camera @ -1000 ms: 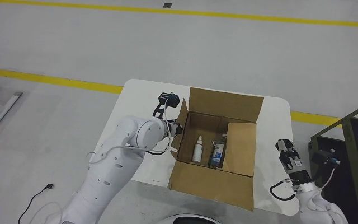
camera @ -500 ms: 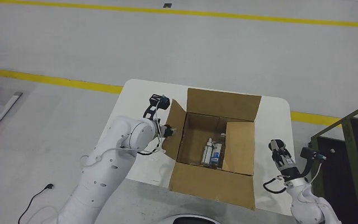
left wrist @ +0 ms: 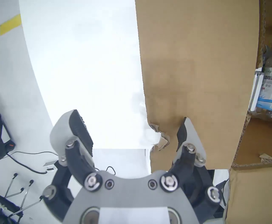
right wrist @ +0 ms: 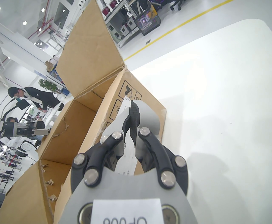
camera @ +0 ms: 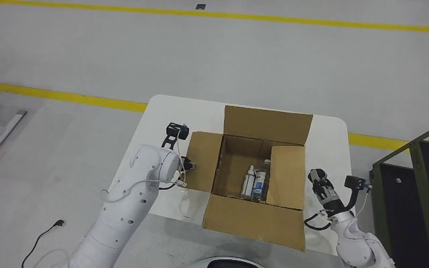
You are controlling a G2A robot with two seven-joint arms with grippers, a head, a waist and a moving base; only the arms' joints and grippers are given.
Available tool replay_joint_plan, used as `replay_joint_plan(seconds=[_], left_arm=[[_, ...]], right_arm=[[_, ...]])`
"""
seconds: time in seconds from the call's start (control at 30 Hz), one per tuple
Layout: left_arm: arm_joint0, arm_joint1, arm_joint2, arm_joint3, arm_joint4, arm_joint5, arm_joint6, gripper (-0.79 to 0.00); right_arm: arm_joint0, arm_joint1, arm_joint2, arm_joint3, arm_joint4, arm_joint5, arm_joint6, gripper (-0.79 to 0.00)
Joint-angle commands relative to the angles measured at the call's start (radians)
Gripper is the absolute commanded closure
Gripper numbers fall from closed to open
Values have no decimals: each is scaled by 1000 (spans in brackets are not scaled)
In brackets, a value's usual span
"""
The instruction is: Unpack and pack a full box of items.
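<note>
Brown cardboard box [camera: 251,221] sits open on the white table [camera: 328,134], with two bottles [camera: 255,182] side by side inside. My left gripper [left wrist: 131,125] is spread wide and holds nothing. One of its fingers [left wrist: 187,135] is right at the torn edge of the folded-out left flap [camera: 203,157]. My right gripper [right wrist: 130,110] is pinched closed on nothing, just beside the box's right wall.

Industrial robotics test hall.
Smooth grey floor [camera: 268,53] around the white table [camera: 164,117] carries yellow lane lines [camera: 74,96]; a metal frame [camera: 402,174] stands just beside the table; well beyond the table are equipment racks [right wrist: 146,19], a potted plant [right wrist: 47,84] and round ceiling lamps [right wrist: 25,22].
</note>
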Motion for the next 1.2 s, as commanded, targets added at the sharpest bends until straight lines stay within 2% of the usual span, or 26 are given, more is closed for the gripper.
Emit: replay_joint_plan(seconds=[0.0, 0.13, 0.23, 0.3, 0.43, 0.67, 0.77, 0.97, 1.17], left_arm=[[6, 1, -5, 0, 4, -3, 4, -785], [20, 5, -29, -39, 16, -19, 37, -785], [31, 9, -65, -103, -1, -31, 58, -785], [46, 9, -101, -154, -87, -46, 106, -785], [52, 16, -132, -202, -88, -91, 117, -785], [40, 18, -109, -254, -49, -149, 122, -785], [28, 13, -92, -272, -100, -206, 188, -785], [-15, -7, -9, -209, -246, -324, 332, -785], [-96, -46, 95, -26, -464, -410, 471, -785]], right_arm=[[2, -1, -9, 2, -2, -3, 2, 0], [2, -3, -25, 2, -7, -23, 6, 0], [9, -5, -39, 0, -7, -35, 16, 0], [9, -5, -47, -5, -11, -56, 25, 0], [6, -7, -69, -11, -28, -77, 29, 0], [5, -10, -96, -15, -55, -89, 20, 0], [9, -10, -91, -16, -61, -90, 7, 0], [-14, -3, -15, -40, -45, -93, -18, 0], [-55, 8, 86, -66, -40, -112, -24, 0]])
